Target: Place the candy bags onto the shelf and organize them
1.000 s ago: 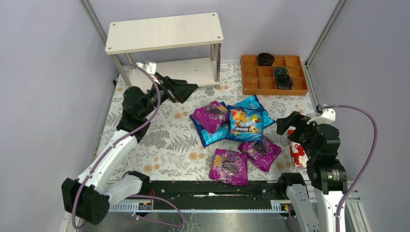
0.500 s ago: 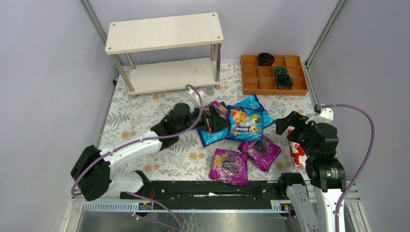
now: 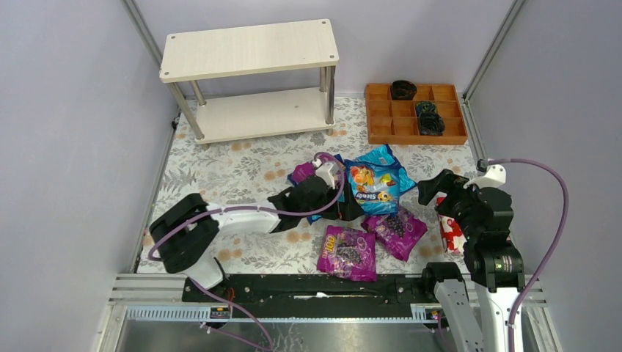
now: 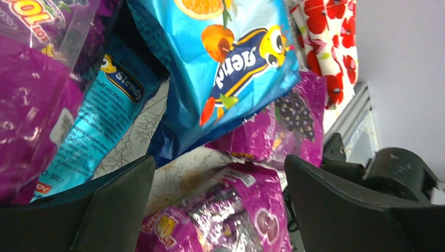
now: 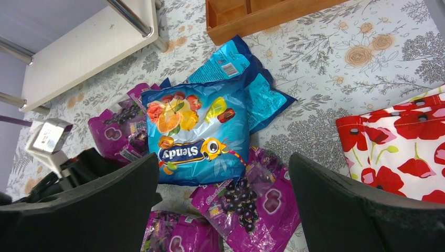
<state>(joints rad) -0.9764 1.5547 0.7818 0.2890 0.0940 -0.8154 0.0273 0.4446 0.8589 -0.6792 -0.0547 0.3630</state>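
Between the parted fingers of the left hand (image 4: pixel 220 207) lies a near purple bag (image 4: pixel 225 220), flat on the desk (image 4: pixel 183 176). Nothing is clamped, and whether the fingers touch anything cannot be told. Just past this hand's fingertips sits the face-print blue bag (image 4: pixel 231 58), its lower edge resting over a second purple bag (image 4: pixel 296 123). Off the left finger lies a back-up blue bag (image 4: pixel 99 115), lettering side showing, with a third purple bag (image 4: pixel 26 105) overlapping it at the far left. Beyond the right finger, a white flowered packet (image 4: pixel 336 47) stands near the desk's edge.

The right hand (image 5: pixel 223 205) hangs above the desk with its fingers wide apart and nothing between them. Ahead of it, framed by both fingers, the face-print blue bag lies on top of the pile, and a rear blue bag (image 5: pixel 236 68) pokes out from behind. The flowered packet is just off its right finger.

All six candy bags rest in one heap on the desk, close to both hands. The shelf (image 3: pixel 249 48) stands well beyond the left hand at the far side, apart from the heap, and an orange tray (image 3: pixel 416 138) sits beside it, far ahead of the right hand.
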